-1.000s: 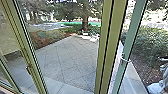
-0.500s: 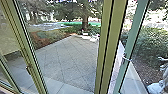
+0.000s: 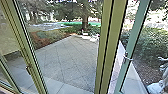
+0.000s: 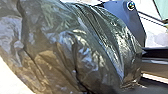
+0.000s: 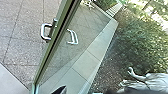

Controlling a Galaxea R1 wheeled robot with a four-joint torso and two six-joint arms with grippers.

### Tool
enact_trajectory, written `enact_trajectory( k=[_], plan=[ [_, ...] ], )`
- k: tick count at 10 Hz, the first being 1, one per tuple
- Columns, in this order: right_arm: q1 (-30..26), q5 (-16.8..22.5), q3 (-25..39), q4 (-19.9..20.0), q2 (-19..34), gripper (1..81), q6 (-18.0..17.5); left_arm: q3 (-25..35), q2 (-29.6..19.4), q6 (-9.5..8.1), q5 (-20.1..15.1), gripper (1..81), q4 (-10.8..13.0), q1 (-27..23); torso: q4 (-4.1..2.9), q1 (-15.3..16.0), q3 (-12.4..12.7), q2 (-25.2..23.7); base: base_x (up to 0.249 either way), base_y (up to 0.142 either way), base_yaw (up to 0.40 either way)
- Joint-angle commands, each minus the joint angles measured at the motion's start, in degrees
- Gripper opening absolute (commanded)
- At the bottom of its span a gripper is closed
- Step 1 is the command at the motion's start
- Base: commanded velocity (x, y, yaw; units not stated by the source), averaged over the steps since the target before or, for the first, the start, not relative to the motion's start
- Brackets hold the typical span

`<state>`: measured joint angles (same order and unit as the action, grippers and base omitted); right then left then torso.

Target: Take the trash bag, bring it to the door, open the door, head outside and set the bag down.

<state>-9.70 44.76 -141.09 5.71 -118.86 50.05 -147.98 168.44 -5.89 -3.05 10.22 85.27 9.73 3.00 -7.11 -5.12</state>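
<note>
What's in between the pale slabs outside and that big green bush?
A bed of brown ground lies between the pale slabs and the bush, as the right wrist view shows.

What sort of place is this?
Likely a building's glazed doorway onto a paved garden patio: a glass door with a metal handle, paving slabs, and a tree trunk beyond.

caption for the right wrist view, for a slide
Green-framed glass door with silver looped handle, grey paving, leafy green bushes
</note>
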Motion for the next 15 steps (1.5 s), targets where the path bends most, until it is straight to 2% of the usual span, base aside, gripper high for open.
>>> enact_trajectory(
  k=[1,2,3,4,9,11,15],
  plan=[
    [-7.7,-1.4,-0.8,-5.7,-1.3,81.1,-0.1,0.3,0.2,-0.18,-3.5,1.0,-0.5,-2.4,1.86,0.0,0.0,0.0,0.000,0.000,0.000],
    [-6.9,-2.0,-0.8,-7.3,-1.2,81.1,-0.1,0.4,0.3,-0.18,-3.5,1.0,-0.5,-2.5,0.53,0.0,0.0,0.0,0.000,0.000,0.000],
    [-5.8,-4.1,-0.8,-8.9,-1.2,81.1,-0.1,0.4,0.5,-0.18,-3.6,1.0,-0.5,-2.5,1.24,0.0,0.0,0.0,0.000,0.000,0.000],
    [-4.7,-6.4,-0.9,-10.5,-1.1,81.1,-0.1,0.4,0.6,-0.26,-3.6,1.0,-0.5,-2.5,1.47,0.0,0.0,0.0,0.000,0.000,0.000],
    [-0.3,-20.2,-6.7,-20.1,-1.7,81.1,-0.1,0.4,0.9,-0.70,-3.8,1.0,-1.4,-2.9,1.42,0.0,0.0,0.0,0.000,0.000,0.000],
    [-0.3,-25.4,-12.2,-23.3,-2.9,81.1,0.0,0.4,1.0,-1.06,-3.9,1.0,-1.4,-3.0,1.42,0.0,0.0,0.0,0.000,0.000,0.000],
    [-0.1,-28.9,-16.0,-28.6,-2.7,81.1,0.0,0.4,1.0,-0.97,-3.9,1.0,-1.7,-3.0,1.42,0.0,0.0,0.0,0.000,0.000,0.000]
  ],
)
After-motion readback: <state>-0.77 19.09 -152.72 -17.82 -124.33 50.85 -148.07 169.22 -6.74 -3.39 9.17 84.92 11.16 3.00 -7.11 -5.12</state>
